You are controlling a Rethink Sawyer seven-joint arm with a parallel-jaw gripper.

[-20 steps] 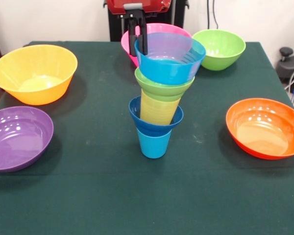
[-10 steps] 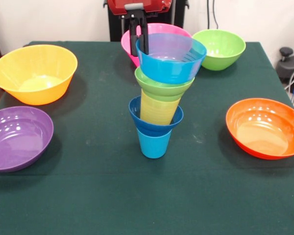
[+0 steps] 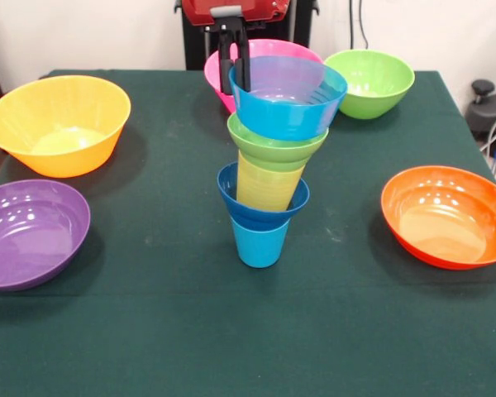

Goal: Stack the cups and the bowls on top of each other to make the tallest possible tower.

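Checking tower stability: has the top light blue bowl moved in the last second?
No. The light blue bowl stayed in place, with the gripper at its rim.

Nothing here can be read: no words, labels, brand marks, numbers or signs show anywhere.
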